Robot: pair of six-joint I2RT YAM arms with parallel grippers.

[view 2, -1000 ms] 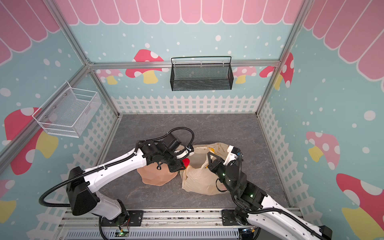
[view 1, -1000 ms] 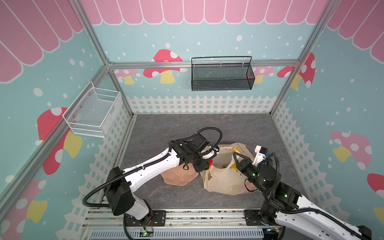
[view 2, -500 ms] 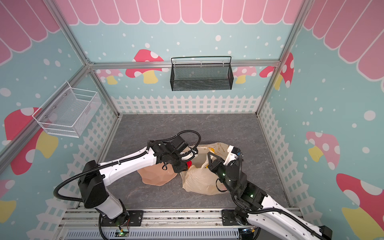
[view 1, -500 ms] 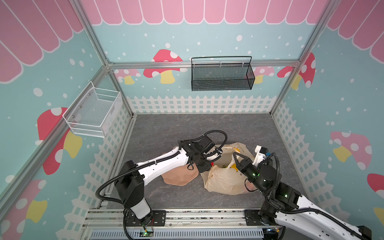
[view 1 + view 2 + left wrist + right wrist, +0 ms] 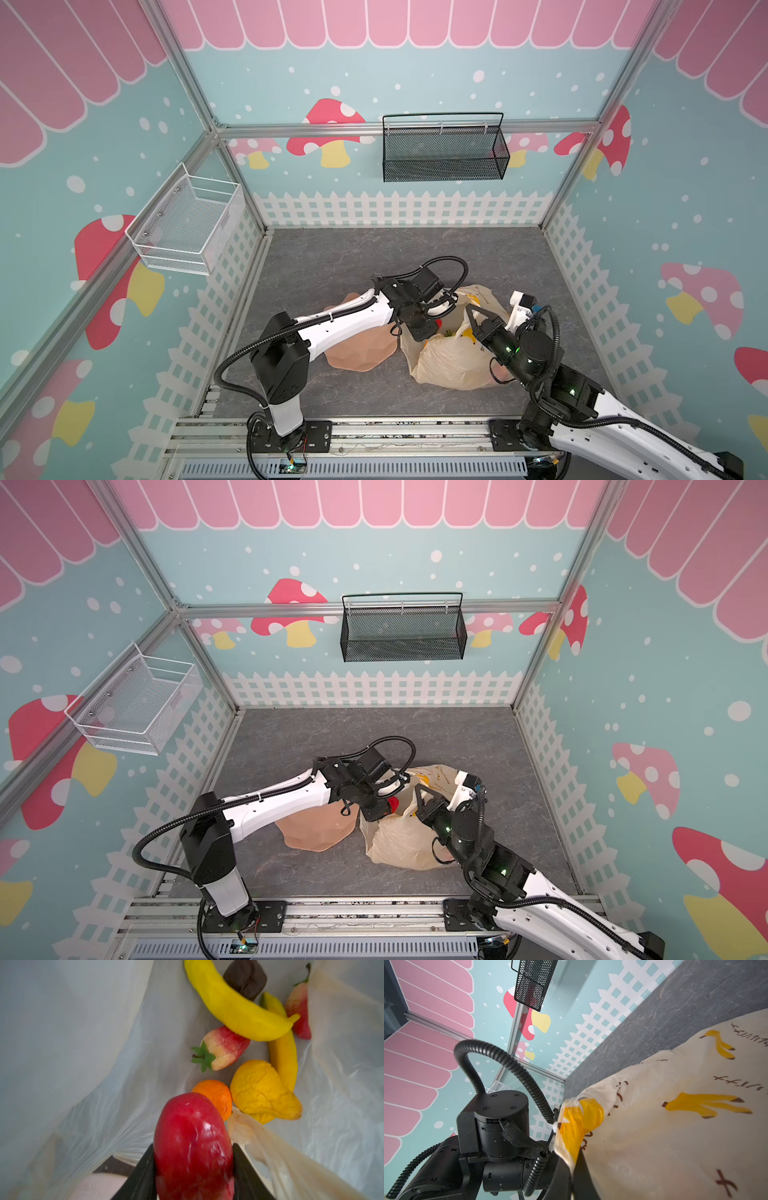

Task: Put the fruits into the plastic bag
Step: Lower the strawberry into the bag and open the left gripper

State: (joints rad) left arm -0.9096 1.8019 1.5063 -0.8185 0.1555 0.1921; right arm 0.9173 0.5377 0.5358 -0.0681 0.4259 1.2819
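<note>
1. The left end effector (image 5: 193, 1147) grips a glossy red fruit (image 5: 187, 1122) across its narrow width, a jaw pressed to each flank. The fruit's long axis runs straight out along the reach and points down into the plastic bag (image 5: 93, 1074).
2. In both top views the fruit shows as a red spot over the bag's mouth, inside its rim line.
3. The right end effector (image 5: 572, 1169) is clamped on the bag's rim film and holds that edge raised. That arm is taken up with the bag, so the drop looks to fall to the left arm.
4. Inside the bag, beyond the held fruit's tip, lie two bananas (image 5: 239, 1007), two strawberries (image 5: 224, 1047), a pear-like fruit (image 5: 259, 1093) and a dark brown fruit (image 5: 245, 976). An orange (image 5: 216, 1095) lies just past the tip.
5. Bare film lies inside the bag beside that heap, so there is room. A loose fold (image 5: 245, 1132) of the bag's rim sits just beside one jaw and could snag as the jaws part.
6. The bag rests on the grey surface (image 5: 332, 270). A peach plate (image 5: 357, 353) lies just beside the bag, partly under the left arm.
</note>
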